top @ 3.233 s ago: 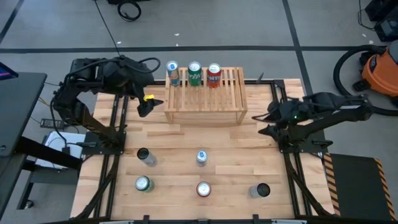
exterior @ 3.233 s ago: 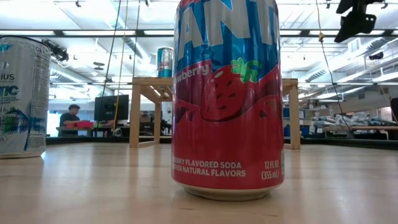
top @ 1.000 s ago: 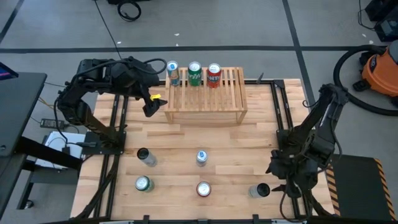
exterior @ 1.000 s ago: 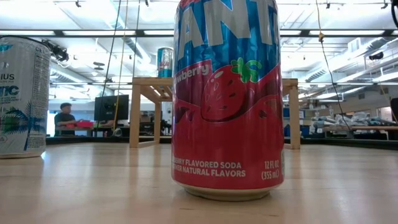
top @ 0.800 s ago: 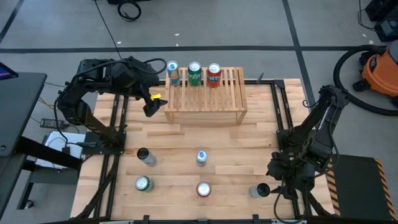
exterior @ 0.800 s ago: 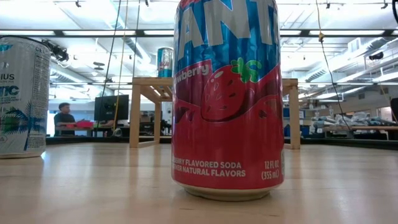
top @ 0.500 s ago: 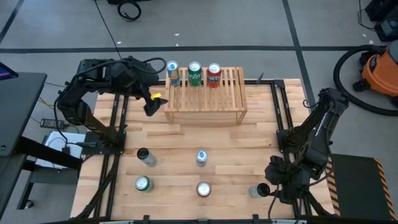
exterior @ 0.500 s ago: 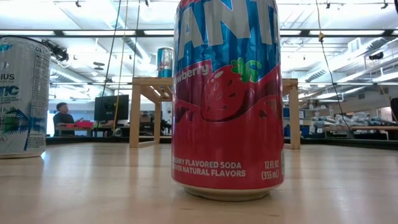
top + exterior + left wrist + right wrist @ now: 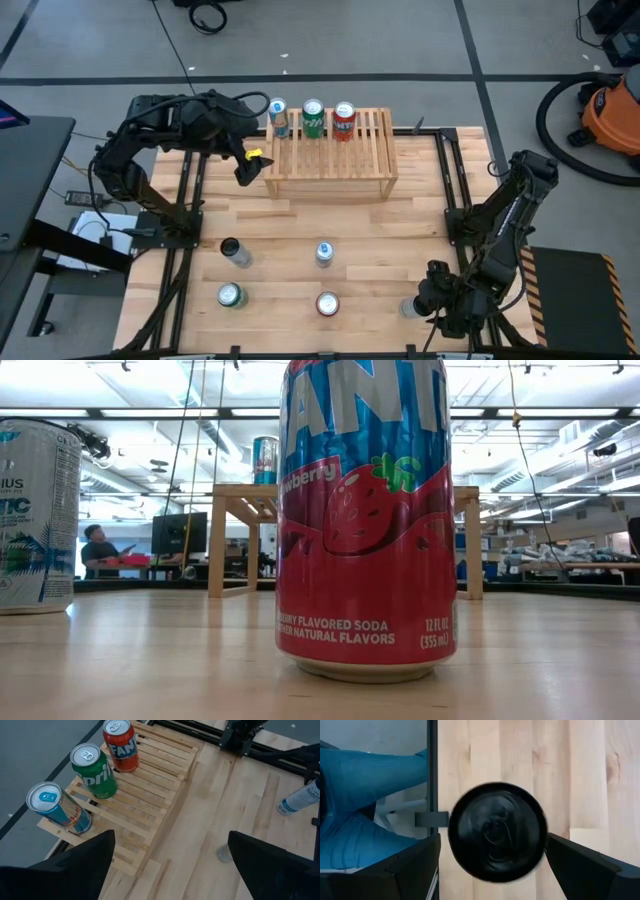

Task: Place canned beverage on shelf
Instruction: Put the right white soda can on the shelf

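The light wooden shelf [image 9: 330, 150] stands at the table's far edge with a blue can [image 9: 278, 115], a green can [image 9: 313, 117] and a red can [image 9: 344, 118] upright on its slats. Several more cans stand upright on the table. My right gripper [image 9: 435, 300] hangs open over a black-topped can [image 9: 495, 832] at the near right. In the right wrist view its fingers [image 9: 415, 867] stand on either side of the can top, apart from it. My left gripper [image 9: 245, 165] waits open beside the shelf's left end.
A red strawberry soda can [image 9: 327, 303], a white-and-blue can [image 9: 324, 252], a green-topped can [image 9: 230, 294] and a dark-topped can [image 9: 235, 250] stand on the near half of the table. Beyond the table's edge, a person's blue-clad leg [image 9: 365, 795] shows in the right wrist view.
My right gripper has sunk and gone toward the table's near edge, coming over the black-topped can at the near right, still open. The cans and the shelf have stayed where they were.
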You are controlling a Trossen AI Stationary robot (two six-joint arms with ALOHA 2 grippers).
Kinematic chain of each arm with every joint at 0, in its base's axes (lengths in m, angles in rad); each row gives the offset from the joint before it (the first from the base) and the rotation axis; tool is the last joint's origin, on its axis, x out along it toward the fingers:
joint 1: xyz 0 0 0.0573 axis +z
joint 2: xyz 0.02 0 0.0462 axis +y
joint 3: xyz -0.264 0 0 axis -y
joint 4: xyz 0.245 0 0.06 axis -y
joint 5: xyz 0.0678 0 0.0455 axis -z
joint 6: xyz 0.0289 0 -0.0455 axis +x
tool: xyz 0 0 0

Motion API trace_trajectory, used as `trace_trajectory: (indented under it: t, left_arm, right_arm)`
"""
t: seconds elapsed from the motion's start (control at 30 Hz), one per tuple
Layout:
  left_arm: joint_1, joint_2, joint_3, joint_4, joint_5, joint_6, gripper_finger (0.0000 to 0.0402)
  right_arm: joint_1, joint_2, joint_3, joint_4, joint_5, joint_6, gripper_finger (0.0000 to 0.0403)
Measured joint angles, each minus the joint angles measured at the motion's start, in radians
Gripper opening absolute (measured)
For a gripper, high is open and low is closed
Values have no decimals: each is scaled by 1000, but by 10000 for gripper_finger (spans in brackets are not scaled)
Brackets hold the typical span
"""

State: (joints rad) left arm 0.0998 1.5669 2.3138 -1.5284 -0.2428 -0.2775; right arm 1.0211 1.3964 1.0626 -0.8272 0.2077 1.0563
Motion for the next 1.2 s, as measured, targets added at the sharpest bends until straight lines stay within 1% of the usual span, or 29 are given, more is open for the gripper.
trace_trajectory:
  t: [0.43,0.5,0.63,0.83,0.97,1.2]
  left_arm:
    - [0,21,0,-4,0,9,389]
    - [0,22,0,-4,0,8,389]
    - [0,25,0,-9,0,3,389]
    - [0,24,0,-9,0,0,389]
    - [0,24,0,-9,0,-11,389]
    - [0,24,0,-9,0,-34,389]
  right_arm:
    - [-49,83,0,26,-1,-12,360]
    - [-54,91,0,26,-15,-11,359]
    - [-61,91,0,22,-39,3,338]
    - [-63,89,0,20,-36,15,271]
    - [-77,89,0,15,-43,17,270]
    - [-135,77,1,4,-89,-7,270]
